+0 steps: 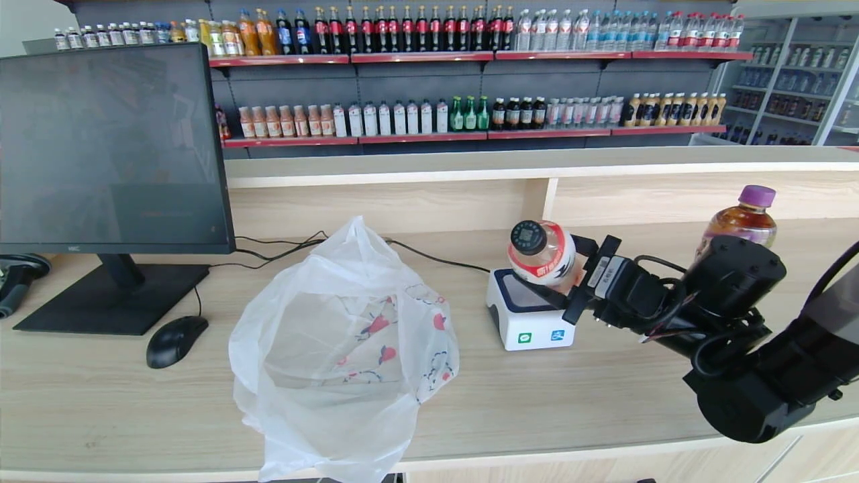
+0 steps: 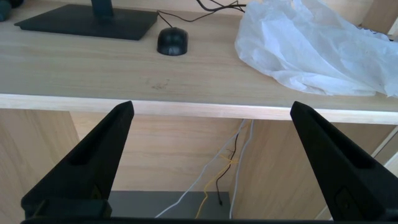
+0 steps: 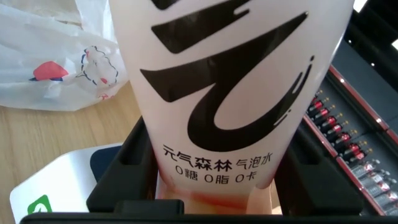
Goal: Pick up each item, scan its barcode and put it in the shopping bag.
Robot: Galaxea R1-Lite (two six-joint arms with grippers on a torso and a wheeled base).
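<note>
Right gripper (image 1: pixel 557 266) pinches the bottle (image 1: pixel 541 251) over the scanner (image 1: pixel 530 325), right of the shopping bag (image 1: pixel 342 349). Left gripper (image 2: pixel 211 112) gapes wide.

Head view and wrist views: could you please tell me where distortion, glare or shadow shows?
Head view: the shelves bow with wide-angle bend; the monitor carries a faint reflection. Left wrist view: the bag is brightly lit, the space under the counter shaded. Right wrist view: the bottle looms close, its sides bulging.

pink bottle (image 1: pixel 542 258) sideways over white scanner (image 1: pixel 533 329) — shopping bag (image 1: pixel 335 362) just beside.
</note>
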